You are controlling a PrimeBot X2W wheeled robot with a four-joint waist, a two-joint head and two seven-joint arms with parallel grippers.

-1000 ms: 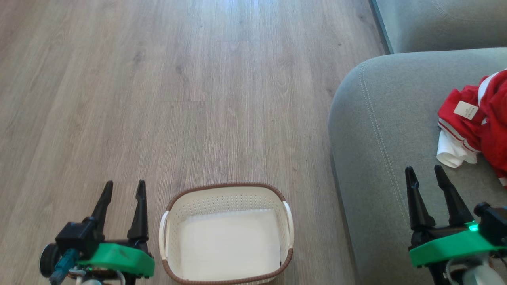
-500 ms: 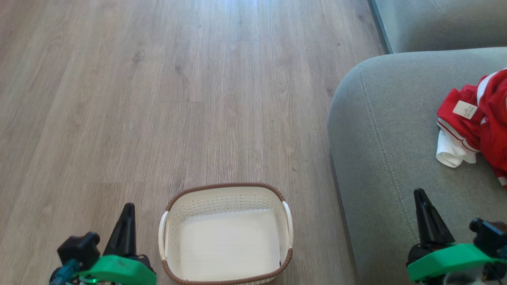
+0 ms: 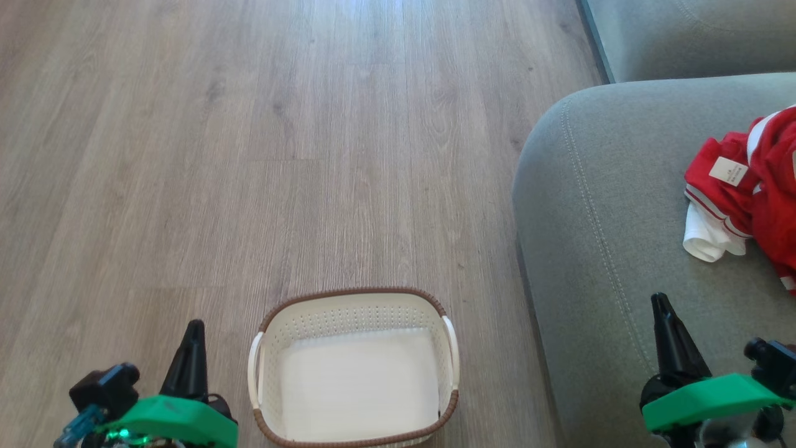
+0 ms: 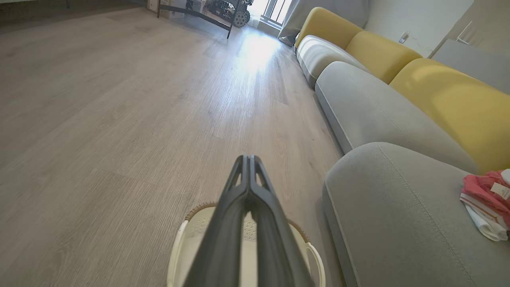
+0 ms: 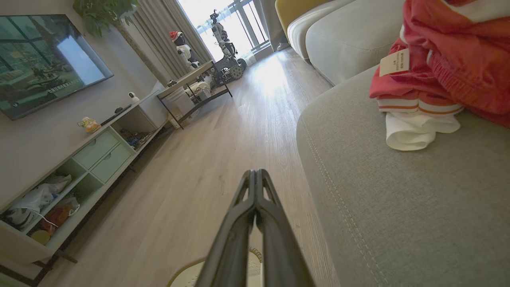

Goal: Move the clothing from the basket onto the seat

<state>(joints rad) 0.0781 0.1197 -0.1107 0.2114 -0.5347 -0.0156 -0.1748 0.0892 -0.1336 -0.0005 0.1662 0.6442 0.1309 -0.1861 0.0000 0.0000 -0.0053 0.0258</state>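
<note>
Your left hand point(image 3: 193, 328) and right hand point(image 3: 660, 303) just clenched empty; cream plastic basket point(image 3: 354, 314) bare, red mesh clothing point(image 3: 768, 199) on grey-green sofa seat point(image 3: 597, 186), looks done.

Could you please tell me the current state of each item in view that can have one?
basket: upright on the floor, empty.
clothing: crumpled in a heap on the seat, outside the basket.
left gripper: shut, holding nothing.
right gripper: shut, holding nothing.
television: switched on, showing a picture.
</note>
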